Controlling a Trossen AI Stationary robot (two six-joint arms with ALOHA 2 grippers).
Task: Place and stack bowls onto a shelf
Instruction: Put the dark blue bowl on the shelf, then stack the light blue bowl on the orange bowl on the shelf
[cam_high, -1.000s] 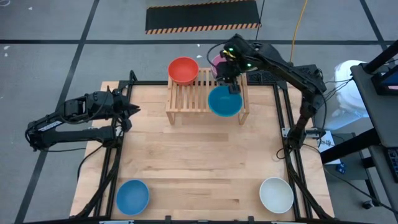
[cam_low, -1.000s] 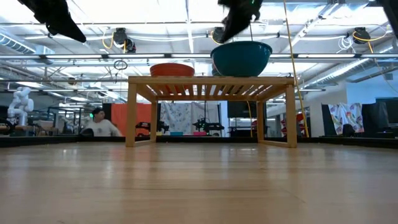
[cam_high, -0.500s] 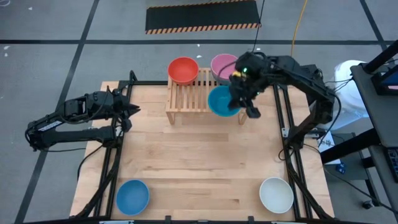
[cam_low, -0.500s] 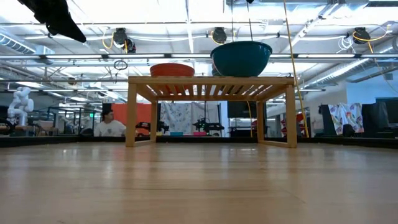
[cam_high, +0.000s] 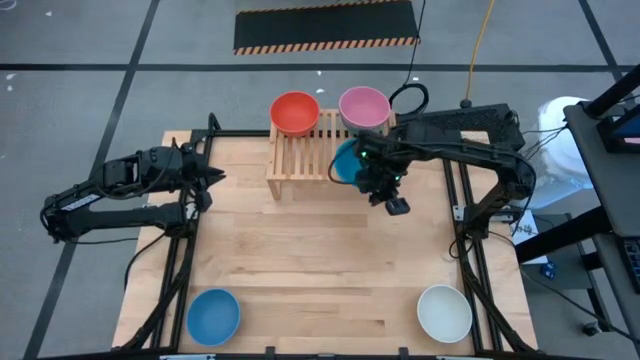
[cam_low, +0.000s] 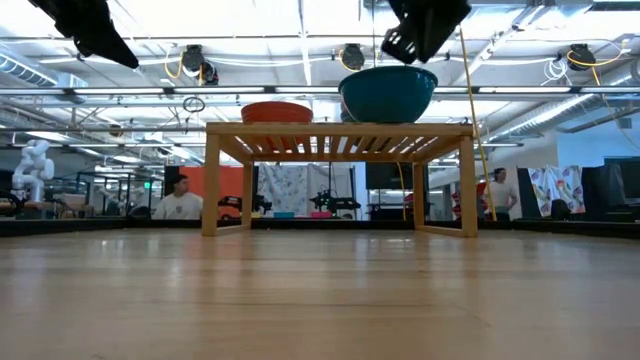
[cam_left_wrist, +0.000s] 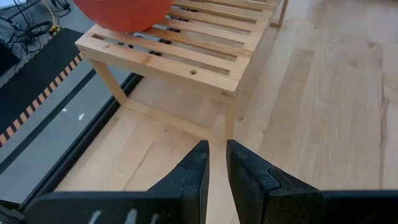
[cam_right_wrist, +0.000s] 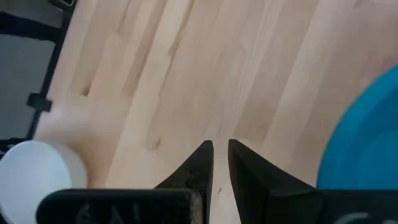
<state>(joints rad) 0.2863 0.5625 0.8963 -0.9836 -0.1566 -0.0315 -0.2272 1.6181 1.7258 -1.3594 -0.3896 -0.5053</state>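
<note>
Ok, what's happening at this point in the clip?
Three bowls sit on the shelf: the red bowl, the pink bowl and the teal bowl. The right gripper hangs empty over the table just in front of the teal bowl. The left gripper waits at the table's left edge. The light blue bowl and white bowl sit near the front corners.

Red (cam_high: 294, 112), pink (cam_high: 364, 106), teal bowls (cam_high: 347, 161) on shelf (cam_high: 305, 158)

striped floor mat (cam_high: 326, 28), seated person (cam_low: 180, 202)
</note>
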